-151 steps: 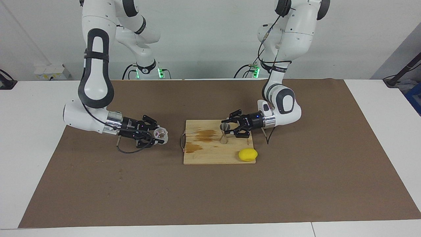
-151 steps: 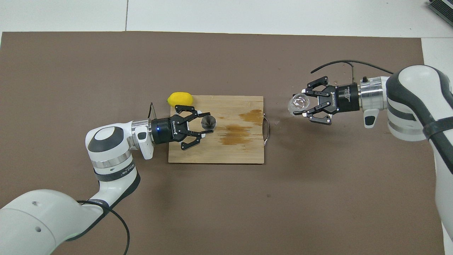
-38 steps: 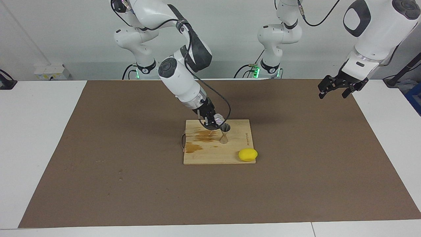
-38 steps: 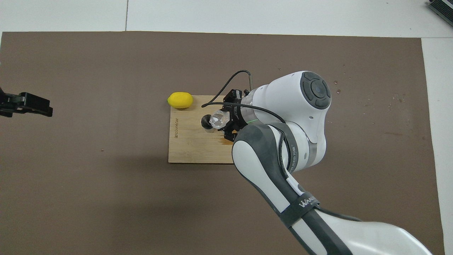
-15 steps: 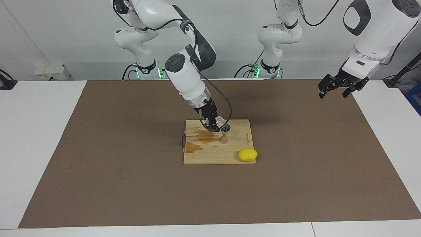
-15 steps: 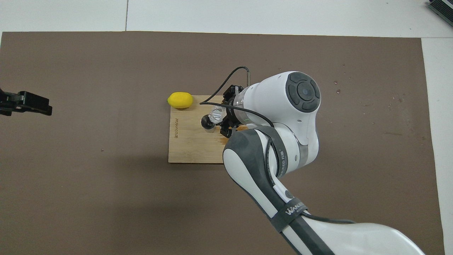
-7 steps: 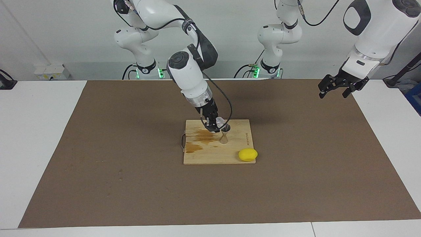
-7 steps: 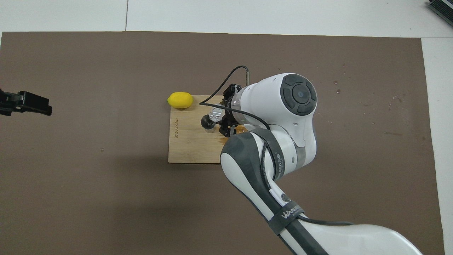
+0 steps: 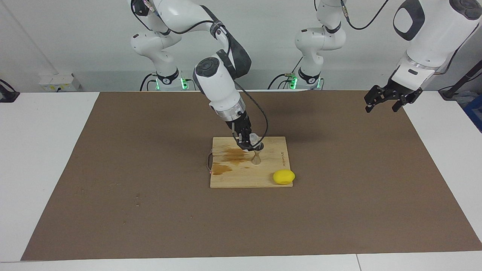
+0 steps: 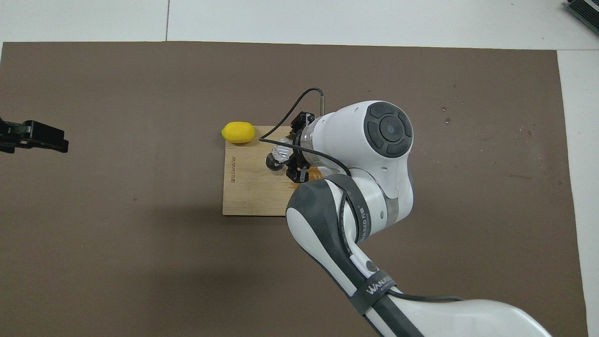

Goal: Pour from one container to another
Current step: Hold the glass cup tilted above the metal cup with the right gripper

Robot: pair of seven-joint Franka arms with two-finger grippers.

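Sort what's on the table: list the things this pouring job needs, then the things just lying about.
Job:
- glass cup, tilted in the right gripper
- jigger, upright on the board

Lying about:
- lemon
- cutting board, stained
- left gripper, open, waiting

Facing camera: high, across worktop (image 9: 45, 158), looks toward robots, wide. Overhead camera: above robots' end, aimed forward, steeply down, closer. Views half-turn apart. Shared: brown mat (image 9: 339, 195), cutting board (image 10: 248, 187).

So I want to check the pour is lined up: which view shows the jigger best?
The facing view: the jigger stands upright on the cutting board, only its lower half clear below the gripper and tilted glass cup in the right hand. In the overhead view only its rim shows, partly covered.
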